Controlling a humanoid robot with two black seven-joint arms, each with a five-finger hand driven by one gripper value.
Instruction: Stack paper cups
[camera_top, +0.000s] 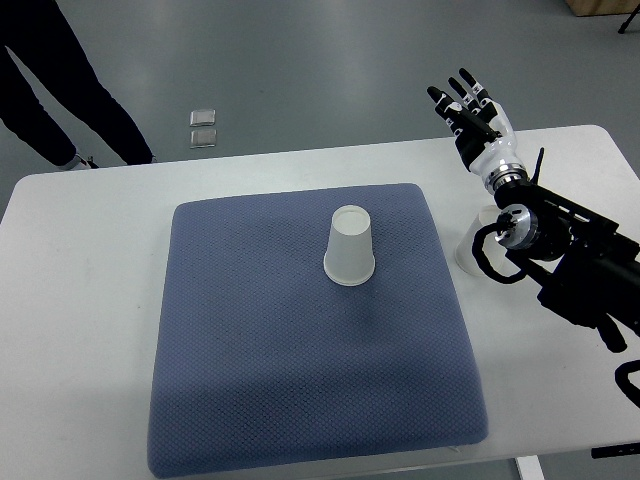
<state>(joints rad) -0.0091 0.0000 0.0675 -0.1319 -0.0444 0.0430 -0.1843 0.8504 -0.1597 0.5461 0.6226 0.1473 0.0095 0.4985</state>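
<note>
A white paper cup (350, 247) stands upside down, a tapered cone with its wide rim on a blue-grey cushion (260, 400) of dimpled fabric with rounded corners. The cup lies well to the left of the right hand (474, 115), which is raised with fingers spread and holding nothing. Another white cup (470, 250) shows partly behind the forearm, just below the wrist. The cushion rests on a smooth white table (70, 300). A person's dark-trousered legs (60, 80) stand far left of the hand.
</note>
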